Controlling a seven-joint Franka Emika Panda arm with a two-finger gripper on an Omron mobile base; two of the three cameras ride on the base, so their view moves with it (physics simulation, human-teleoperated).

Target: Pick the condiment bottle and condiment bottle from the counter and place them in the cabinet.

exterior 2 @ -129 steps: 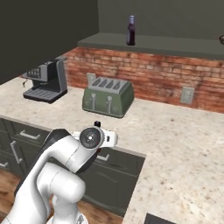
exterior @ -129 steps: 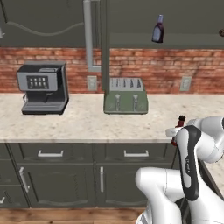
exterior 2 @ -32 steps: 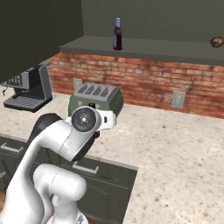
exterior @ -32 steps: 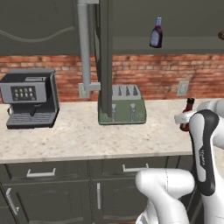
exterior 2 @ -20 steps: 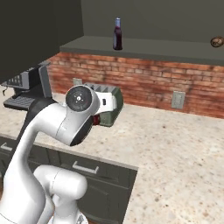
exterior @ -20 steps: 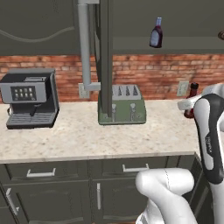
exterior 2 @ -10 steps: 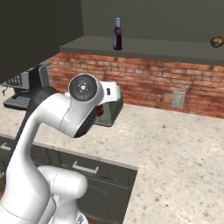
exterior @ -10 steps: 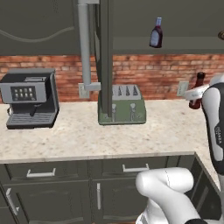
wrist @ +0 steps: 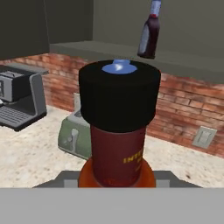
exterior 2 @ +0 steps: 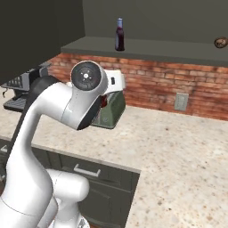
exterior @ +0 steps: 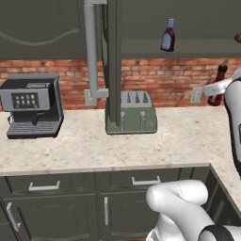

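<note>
While raised above counter [exterior: 188,136], hand [exterior: 214,89] clamped around red bottle [exterior: 217,84].

In the left base view the right edge cuts off the arm and the pincer [exterior: 221,89], so how the jaws stand cannot be told there; the held red condiment bottle [exterior: 217,85] shows as a tilted neck and body, its label too small to read. In the right base view the arm's big joint hides nearly all of that bottle, with a red sliver [exterior 2: 103,100] showing, and covers part of the green toaster [exterior 2: 113,109]. In the hand view the bottle's red body [wrist: 119,95] blocks the fingertips and hides part of the toaster. A brown object [exterior 2: 221,42] on the cabinet shelf is cut by the edge.
</note>
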